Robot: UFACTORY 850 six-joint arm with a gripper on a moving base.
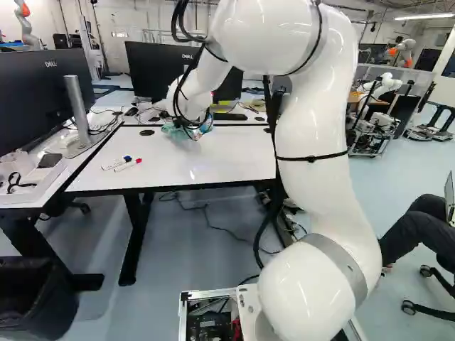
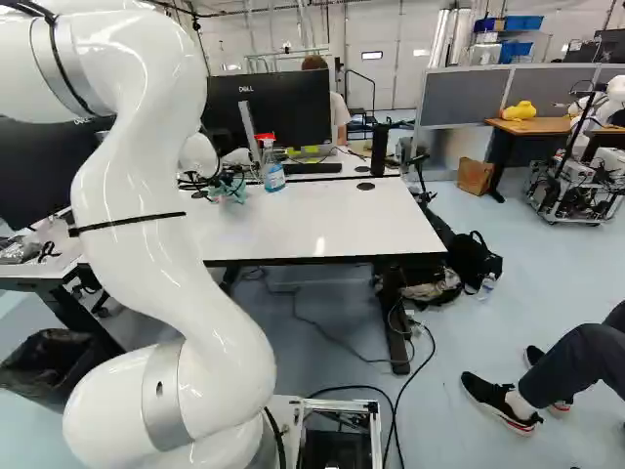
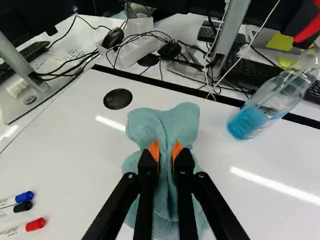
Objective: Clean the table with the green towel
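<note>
From where I stand, a pale mark shows on the lower bezel of the black flat monitor [image 1: 167, 67] behind the table, and tiny print runs along the white-barrelled markers [image 1: 117, 163], which have blue, black and red caps. A clear spray bottle with blue liquid and a red head [image 2: 273, 174] stands upright near the table's back edge, to the right of the towel in the right base view. Past that edge there's a tangle of black cables [image 3: 145, 35], and a flat black round desk cap [image 3: 118, 99] sits near the towel. The white rectangular table [image 2: 322, 227] stretches from the bottle to its black-trimmed front and right edges in that view. The black gripper with orange pads [image 1: 193, 131] is pinching the soft pale-green towel [image 3: 165, 122], bunched up between both fingers, low over the tabletop, near the back edge.
</note>
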